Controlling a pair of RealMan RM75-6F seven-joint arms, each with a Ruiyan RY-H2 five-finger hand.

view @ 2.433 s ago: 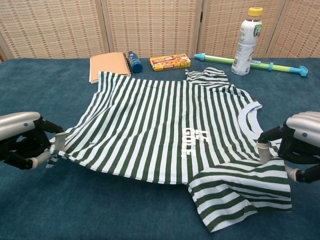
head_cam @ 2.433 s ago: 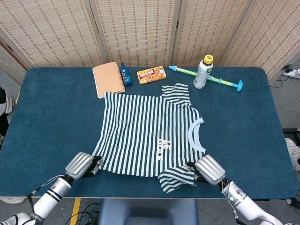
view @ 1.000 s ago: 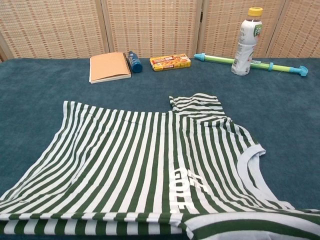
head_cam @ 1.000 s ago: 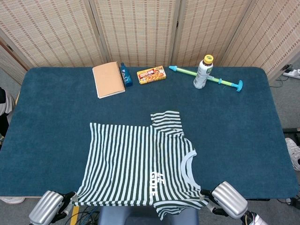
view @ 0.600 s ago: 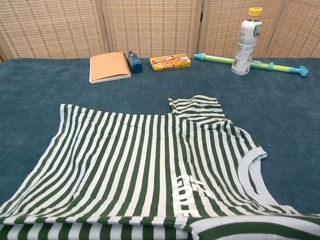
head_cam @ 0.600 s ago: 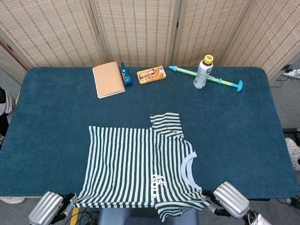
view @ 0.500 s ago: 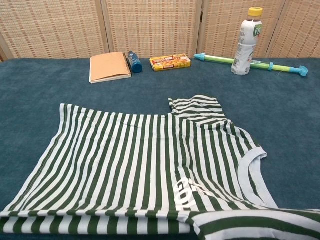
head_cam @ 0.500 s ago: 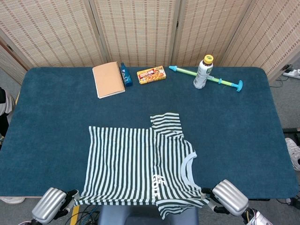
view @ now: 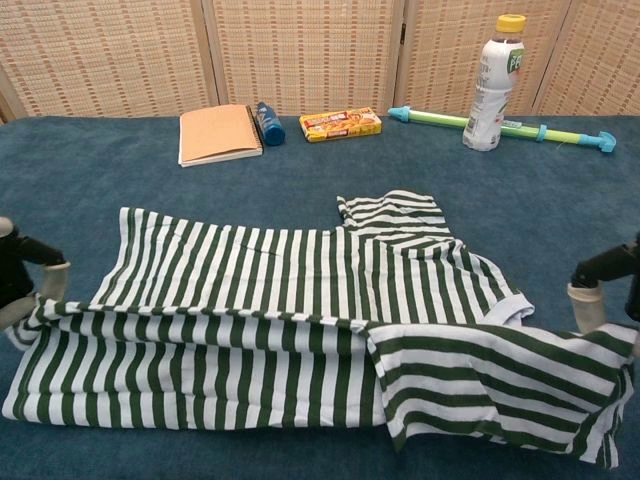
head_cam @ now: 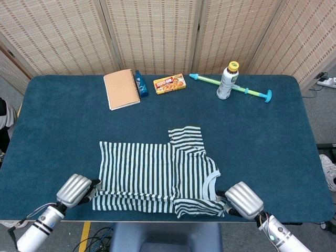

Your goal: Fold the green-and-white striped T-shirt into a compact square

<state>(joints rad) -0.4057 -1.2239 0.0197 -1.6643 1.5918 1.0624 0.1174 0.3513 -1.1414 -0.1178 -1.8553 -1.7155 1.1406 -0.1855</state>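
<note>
I had both hands at the near edge of the blue surface (head_cam: 47,136). A short time before, the T-shirt (head_cam: 152,168) hung partly off that near edge and my hands were down below it. Now the near side was being lifted up and over, so a long band of stripes stood in front of the rest, and the white letters on the chest were hidden behind it. The whole shirt now sat on the surface, close to me and a bit left of the middle.

My left hand (head_cam: 75,190) pinched the left end of the lifted band. My right hand (head_cam: 243,199) held the right end, where the near sleeve (view: 500,385) lay bunched. Both hands were closed on cloth, not let go.

I think this was the first long fold, and it was only just under way. The far sleeve (head_cam: 185,135) stuck out at the back and would need tucking in. The shirt was still far from a small square.

The notebook (head_cam: 121,88), snack box (head_cam: 169,83), bottle (head_cam: 228,81) and the green and blue toy (head_cam: 233,86) sat at the back, well apart from the shirt.
</note>
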